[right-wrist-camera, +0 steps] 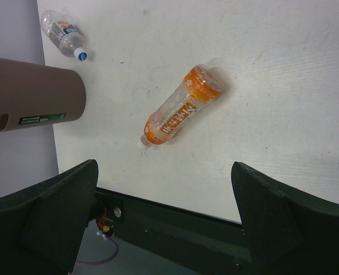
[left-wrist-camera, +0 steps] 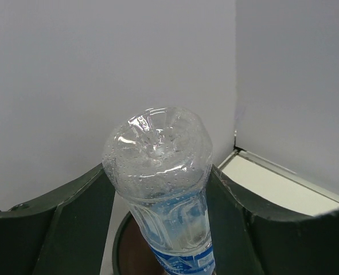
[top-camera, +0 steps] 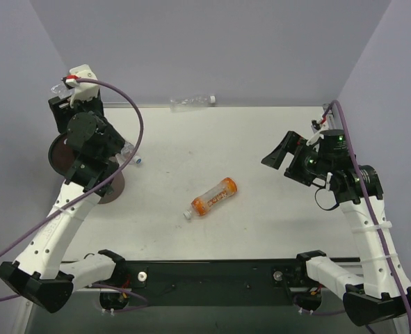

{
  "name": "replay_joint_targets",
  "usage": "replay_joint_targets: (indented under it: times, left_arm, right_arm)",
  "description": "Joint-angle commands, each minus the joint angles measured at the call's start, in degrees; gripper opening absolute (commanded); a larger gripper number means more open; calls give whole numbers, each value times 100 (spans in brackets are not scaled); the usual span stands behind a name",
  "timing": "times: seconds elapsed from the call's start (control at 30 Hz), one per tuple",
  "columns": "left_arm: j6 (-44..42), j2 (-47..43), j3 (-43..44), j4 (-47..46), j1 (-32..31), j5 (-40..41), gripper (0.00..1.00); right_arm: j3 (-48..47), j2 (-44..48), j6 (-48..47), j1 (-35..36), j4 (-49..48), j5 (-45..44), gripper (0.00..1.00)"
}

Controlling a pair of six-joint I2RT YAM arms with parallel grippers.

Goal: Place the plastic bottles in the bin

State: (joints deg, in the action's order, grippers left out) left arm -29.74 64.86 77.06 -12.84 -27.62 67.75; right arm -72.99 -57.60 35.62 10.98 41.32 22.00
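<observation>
My left gripper (left-wrist-camera: 163, 192) is shut on a clear plastic bottle (left-wrist-camera: 160, 166) with a blue label. Its dimpled base points up at the camera. It hangs neck-down over the bin's (left-wrist-camera: 122, 246) dark brown mouth with a black rim. From above, the left gripper (top-camera: 67, 89) sits over the bin (top-camera: 116, 188) at the table's left. An orange bottle (top-camera: 214, 197) (right-wrist-camera: 183, 109) lies mid-table. A clear bottle (top-camera: 129, 154) (right-wrist-camera: 61, 33) lies beside the bin (right-wrist-camera: 34, 94), and another clear one (top-camera: 191, 102) lies at the far edge. My right gripper (top-camera: 278, 154) (right-wrist-camera: 163, 169) is open and empty, raised at the right.
Grey walls close in the table on the left, back and right. A black rail (top-camera: 212, 275) runs along the near edge between the arm bases. A purple cable (top-camera: 132, 111) loops from the left wrist.
</observation>
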Motion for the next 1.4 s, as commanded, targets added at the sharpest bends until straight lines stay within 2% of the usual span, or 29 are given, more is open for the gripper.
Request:
replay_joint_targets:
  times: [0.0, 0.13, 0.23, 0.53, 0.57, 0.6, 0.63, 0.7, 0.83, 0.9, 1.07, 1.17, 1.27, 1.37]
  left_arm:
    - [-78, -140, -225, -325, 546, 46, 43]
    - [1641, -228, -516, 893, 1151, -532, 43]
    - [2338, -211, -805, 1275, 1381, -762, 43]
    - [2938, 44, -1439, 1705, 1584, -1070, 44]
    - [2938, 79, -1413, 1776, 1601, -1062, 49]
    - [2947, 105, -1395, 1889, 1601, -1062, 60]
    - [3095, 97, -1369, 1917, 1601, -1062, 68]
    - [3097, 53, -1316, 1952, 1602, -1175, 75]
    - [3281, 27, -1035, 2338, 1601, -1325, 94]
    - [3447, 70, -720, 2750, 1610, -1456, 97]
    - [3851, 115, -113, 3498, 1601, -1817, 97]
    - [4256, 71, 292, 4208, 1593, -2474, 97]
    - [4712, -43, 407, 4456, 1531, -3877, 97]
    - [5240, -192, 196, 4457, 1444, -4837, 97]
  right_arm:
    - [-233, 4, -20, 71, -124, 173, 95]
    - [-233, -5, -55, 71, -124, 191, 95]
    - [-251, 3, -81, 79, -124, 182, 95]
    - [-224, 4, -99, 106, -142, 164, 95]
    - [-224, 4, -107, 106, -133, 164, 95]
    - [-216, 12, -99, 114, -133, 164, 95]
    - [-207, 12, -99, 106, -133, 156, 96]
    - [-163, 12, -64, 123, -124, 94, 100]
    - [-75, -14, -20, 150, -116, 15, 100]
    - [-49, -119, 7, 211, -63, -81, 100]
    - [-83, -497, 51, 545, -54, -468, 100]
    - [-163, -918, 190, 835, -28, -793, 100]
    - [-207, -1488, 523, 1098, -45, -1065, 100]
    - [-259, -2015, 1111, 1310, -98, -1312, 100]
